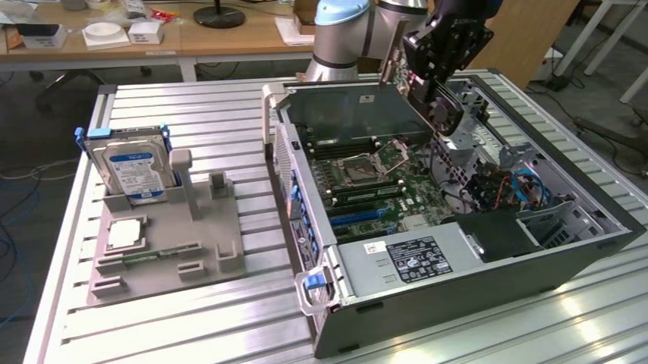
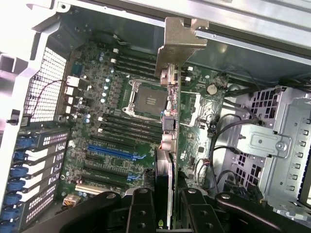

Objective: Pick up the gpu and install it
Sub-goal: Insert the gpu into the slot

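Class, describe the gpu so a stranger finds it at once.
Find the open computer case on the slatted table. Above its motherboard the gripper holds the gpu: a dark flat card with a metal end bracket, the only board up in the air.

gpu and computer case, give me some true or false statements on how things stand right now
1. The gpu is clamped in the gripper over the open computer case. True.
2. The gpu sits in a motherboard slot. False: it hangs above the motherboard, not plugged in.
3. The hard drive stands on edge in the grey holder beside the case. True.
4. A cooler covers the processor socket. False: the socket is bare.
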Available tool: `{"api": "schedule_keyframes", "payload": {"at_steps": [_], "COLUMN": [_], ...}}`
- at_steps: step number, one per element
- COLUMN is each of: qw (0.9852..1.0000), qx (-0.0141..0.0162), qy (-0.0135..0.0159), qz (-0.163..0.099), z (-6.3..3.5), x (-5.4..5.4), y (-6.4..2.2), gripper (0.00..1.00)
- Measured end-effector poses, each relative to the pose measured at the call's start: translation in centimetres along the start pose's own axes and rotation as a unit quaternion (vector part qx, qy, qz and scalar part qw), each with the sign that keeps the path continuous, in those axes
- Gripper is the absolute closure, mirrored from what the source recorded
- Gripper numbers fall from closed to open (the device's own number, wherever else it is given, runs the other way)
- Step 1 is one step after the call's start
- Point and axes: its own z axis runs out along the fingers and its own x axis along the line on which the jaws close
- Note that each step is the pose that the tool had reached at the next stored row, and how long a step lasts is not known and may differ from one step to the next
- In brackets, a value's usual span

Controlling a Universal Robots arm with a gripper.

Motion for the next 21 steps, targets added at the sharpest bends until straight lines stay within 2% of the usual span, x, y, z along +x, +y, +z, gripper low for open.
{"api": "schedule_keyframes", "payload": {"at_steps": [21], "qw": [0.9994], "qx": [-0.0015], "qy": [0.0019], "qz": [-0.035], "z": [0.0], "x": [0.01], "y": [-0.04], "gripper": [0.73]}}
